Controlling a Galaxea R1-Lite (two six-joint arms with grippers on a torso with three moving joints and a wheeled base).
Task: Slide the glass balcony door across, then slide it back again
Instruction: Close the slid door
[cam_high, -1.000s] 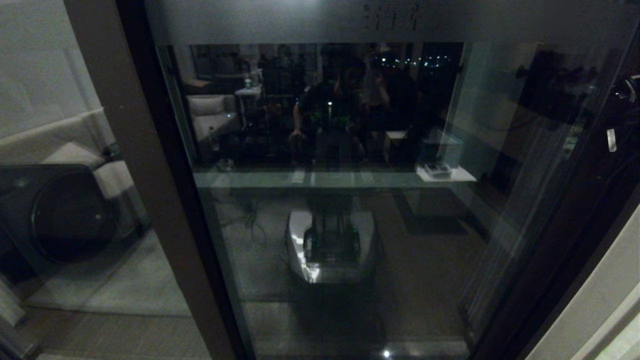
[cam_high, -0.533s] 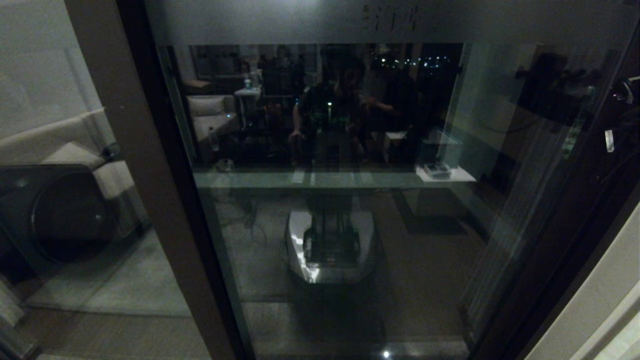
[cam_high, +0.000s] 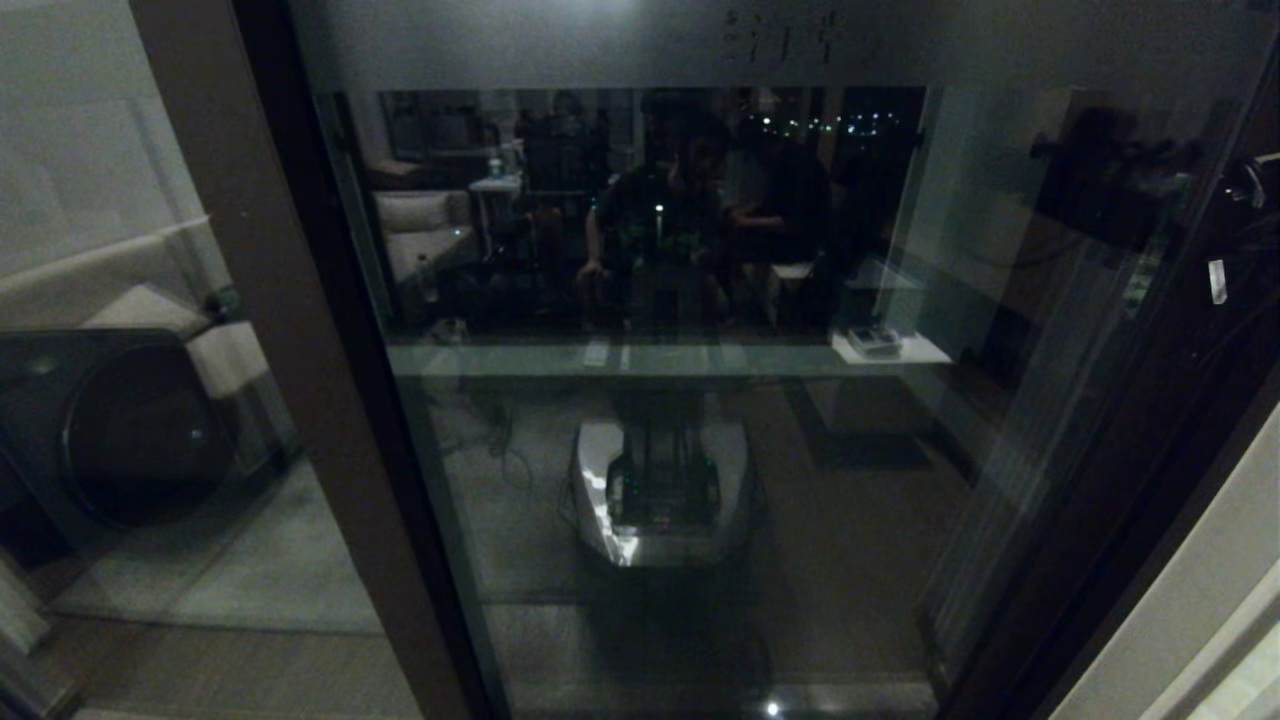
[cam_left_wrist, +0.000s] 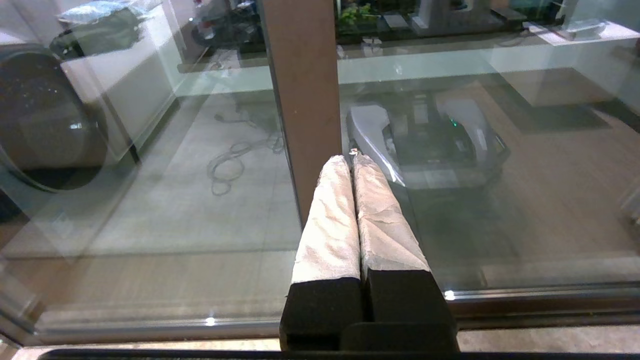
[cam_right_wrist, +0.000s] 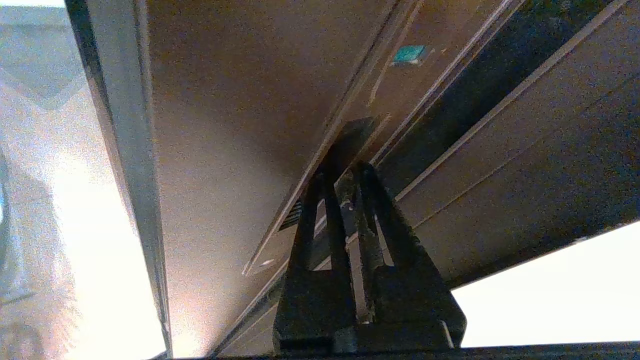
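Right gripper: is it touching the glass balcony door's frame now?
Cannot tell. In the right wrist view the right gripper ends against the glass balcony door, but no contact or gap shows plainly.

A home at night is shown, at a balcony threshold. A washing machine (cam_high: 130, 430) is seen behind the glass door (cam_high: 700, 300), a sofa (cam_high: 420, 235) is mirrored in the pane, and city lights (cam_high: 820, 123) are caught beyond.
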